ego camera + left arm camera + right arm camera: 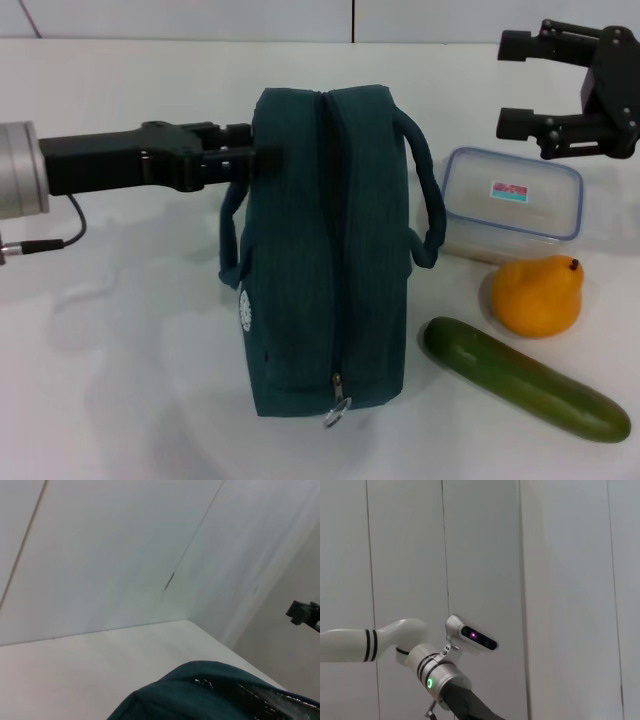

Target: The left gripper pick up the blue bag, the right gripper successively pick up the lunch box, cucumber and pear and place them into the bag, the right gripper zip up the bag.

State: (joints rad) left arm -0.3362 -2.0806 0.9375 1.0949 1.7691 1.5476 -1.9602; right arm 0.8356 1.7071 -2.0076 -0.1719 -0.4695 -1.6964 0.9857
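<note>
While the left gripper is closing on the upright blue bag's left side, the right gripper hovers above the lunch box — jaws apart. Pear and cucumber lie beside the bag

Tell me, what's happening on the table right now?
Left gripper against dark teal fabric bag, zipper open. Right gripper open, above clear plastic lunch box. Orange-yellow pear, long green cucumber still outside.
</note>
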